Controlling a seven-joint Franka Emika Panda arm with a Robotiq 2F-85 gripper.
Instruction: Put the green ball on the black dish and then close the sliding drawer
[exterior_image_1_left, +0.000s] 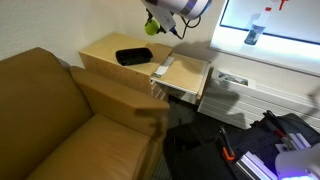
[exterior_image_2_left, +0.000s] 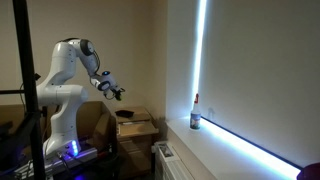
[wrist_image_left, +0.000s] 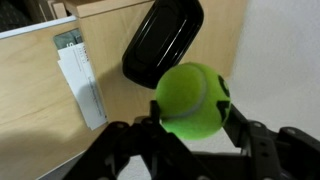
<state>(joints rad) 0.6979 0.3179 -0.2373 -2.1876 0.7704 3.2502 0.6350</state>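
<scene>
Gripper: your gripper (wrist_image_left: 192, 118) is clenched on the green ball (wrist_image_left: 190, 95), a finger on either side, and carries it in the air.
Ball: in the wrist view it hangs over bare wood just short of the black dish (wrist_image_left: 163, 40), not above it.
Dish: it lies flat on the cabinet (exterior_image_1_left: 100, 50) with nothing in it.
Drawer: the sliding drawer (exterior_image_1_left: 190, 78) looks pulled out beside the dish, with a white flat item (wrist_image_left: 82, 85) in it. The views are too coarse for you to be sure.
Risk, height: release from up here and the ball will likely bounce over the low rim.
Risk, aim: release before you are centred and it may roll into the open drawer or off the cabinet.
Risk, drawer: a stray ball there could jam your closing push.
</scene>
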